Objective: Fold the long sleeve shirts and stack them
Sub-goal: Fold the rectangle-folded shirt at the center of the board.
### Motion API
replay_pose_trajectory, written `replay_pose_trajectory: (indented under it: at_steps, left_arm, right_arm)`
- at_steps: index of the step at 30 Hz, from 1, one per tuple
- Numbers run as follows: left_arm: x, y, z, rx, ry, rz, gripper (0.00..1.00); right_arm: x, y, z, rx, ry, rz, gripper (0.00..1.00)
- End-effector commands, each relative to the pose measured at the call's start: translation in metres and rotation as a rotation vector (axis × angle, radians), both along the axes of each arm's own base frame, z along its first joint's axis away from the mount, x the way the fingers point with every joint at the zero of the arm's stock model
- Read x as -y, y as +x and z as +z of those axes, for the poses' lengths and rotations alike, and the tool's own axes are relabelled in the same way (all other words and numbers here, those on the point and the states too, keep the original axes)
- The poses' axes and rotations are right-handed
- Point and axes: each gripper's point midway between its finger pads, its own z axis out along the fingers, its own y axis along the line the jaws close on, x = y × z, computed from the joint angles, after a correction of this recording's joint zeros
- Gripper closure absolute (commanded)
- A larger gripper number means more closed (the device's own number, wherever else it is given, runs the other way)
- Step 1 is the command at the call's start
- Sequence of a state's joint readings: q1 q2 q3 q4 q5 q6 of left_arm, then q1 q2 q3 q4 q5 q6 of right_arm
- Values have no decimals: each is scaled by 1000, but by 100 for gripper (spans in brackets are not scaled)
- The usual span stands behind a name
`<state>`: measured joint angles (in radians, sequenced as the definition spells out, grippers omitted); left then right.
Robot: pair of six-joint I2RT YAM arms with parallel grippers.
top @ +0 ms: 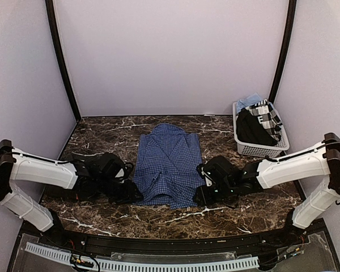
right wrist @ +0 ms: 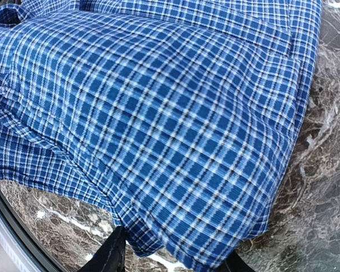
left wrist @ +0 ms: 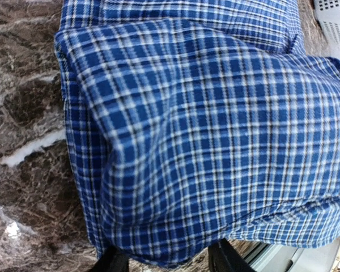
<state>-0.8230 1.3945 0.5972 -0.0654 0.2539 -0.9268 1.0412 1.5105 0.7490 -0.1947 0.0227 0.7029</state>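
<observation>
Two open grippers, one hem: a lopsided fold is my worry

Table first: the marble looks slick, so I judge that any drag across it will pull the whole garment along rather than crease it. The blue shirt lies at the middle of the table, collar toward the far edge and bottom toward the near edge. Its sides are turned in to make a narrow panel. Those turned-in layers look loose, and a lift from one corner alone could spill them open. The basket sits in the far right corner with the dark shirt heaped inside among other cloth, so nothing can be stacked until this fold holds.

The left gripper is at the near left corner of the blue shirt and the right gripper at its near right corner, both low on the table. In each wrist view the fingers stand apart with the hem lying across the gap, and I see neither pair pinching cloth. If one pair closes on the top layer only, or the two close unevenly, the hem would rise skewed and the fold would land crooked. The hem is rumpled on the right side, so a shallow bite there could slip out mid-lift.
</observation>
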Motion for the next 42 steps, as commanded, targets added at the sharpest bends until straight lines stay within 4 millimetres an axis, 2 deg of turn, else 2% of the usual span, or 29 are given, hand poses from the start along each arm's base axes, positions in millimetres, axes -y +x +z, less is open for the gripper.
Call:
replay_pose_trajectory:
  at_steps: [1,6,9,13,21,24,33,34,37,42]
  left_arm:
    - [18,12,12,44,-39,-25,62]
    - [22,18,19,58,-42,-23,85]
    - [24,20,23,63,-45,-25,92]
    - [27,23,33,75,-47,-28,98]
    - [34,34,51,114,-64,-19,100]
    - [36,43,51,111,-59,-10,100]
    - [42,92,64,101,-137,50,100]
    - [42,98,63,97,-140,55,100]
    - [41,109,59,84,-158,70,100]
    - [42,115,48,49,-171,80,100]
  right_arm:
    - [-14,4,10,23,35,8,62]
    - [-13,8,12,35,21,-2,81]
    - [-15,9,15,40,26,-8,92]
    - [-20,12,21,45,42,-11,100]
    - [-31,28,47,94,64,-23,100]
    - [-36,39,57,112,89,-37,100]
    - [-33,83,66,140,88,-88,100]
    - [-32,84,68,150,83,-84,99]
    - [-28,82,71,162,73,-62,83]
    - [-17,59,67,145,77,-19,55]
